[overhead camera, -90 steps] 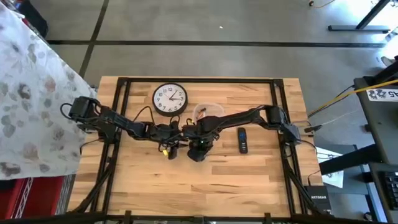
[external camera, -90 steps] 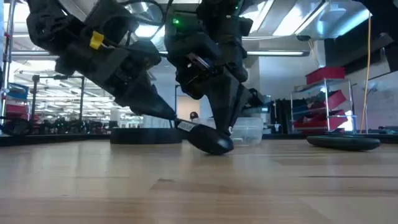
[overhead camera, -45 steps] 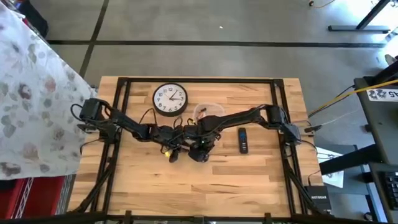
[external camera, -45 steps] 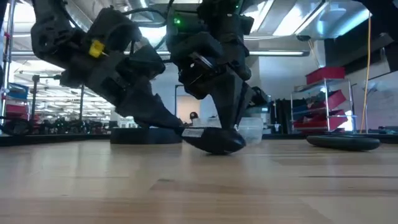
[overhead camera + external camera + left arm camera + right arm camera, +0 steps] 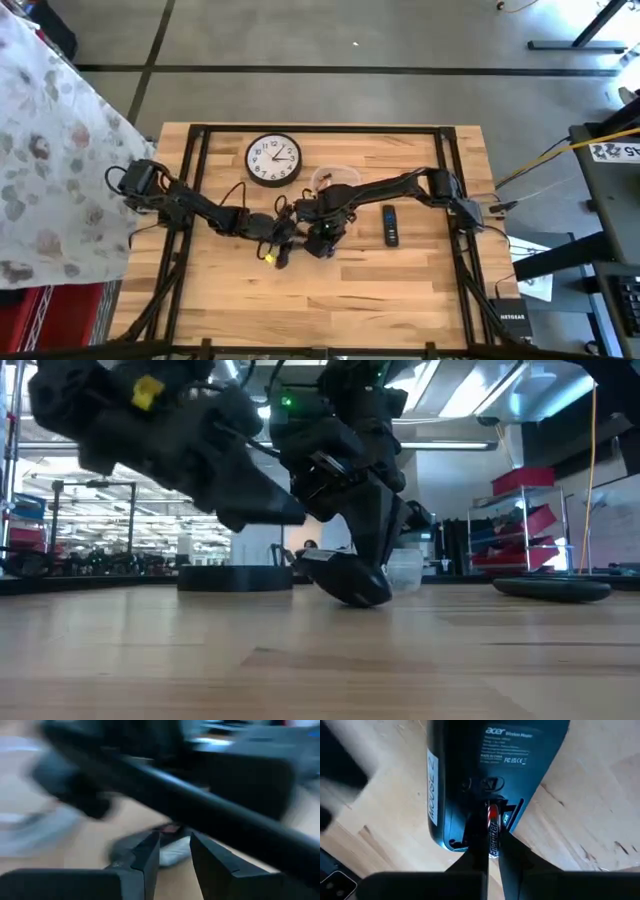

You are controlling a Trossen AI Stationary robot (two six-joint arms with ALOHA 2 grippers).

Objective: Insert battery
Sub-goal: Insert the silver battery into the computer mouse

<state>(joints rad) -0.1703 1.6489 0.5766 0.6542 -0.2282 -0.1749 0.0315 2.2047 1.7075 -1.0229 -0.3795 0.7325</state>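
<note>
A black computer mouse [image 5: 485,775] lies belly-up on its rounded back near the table's middle [image 5: 320,243], tilted in the low view [image 5: 345,578]. My right gripper [image 5: 491,862] stands over it, shut on a small battery [image 5: 493,832] whose red-tipped end is at the open battery bay. My left gripper [image 5: 292,515] hovers above and to the left of the mouse. Its fingers are a little open [image 5: 175,855], with nothing between them. My right gripper pinches the battery's rear half [image 5: 493,847] between its two fingertips, the fingers lying along the battery. It comes slanting down from above and the table's right. The battery's red end [image 5: 491,812] sits in the mouse's bay, beside the label.
A round wall clock [image 5: 273,160] lies flat at the back left. A clear plastic tub [image 5: 335,180] sits behind the mouse, and a black remote [image 5: 390,225] lies to the right. The near half of the wooden table [image 5: 330,300] is bare.
My left gripper has come up off the mouse's left end and drawn back a little toward the near left. The mouse's left end now stands higher than before. My right gripper has stayed on the mouse with the battery.
</note>
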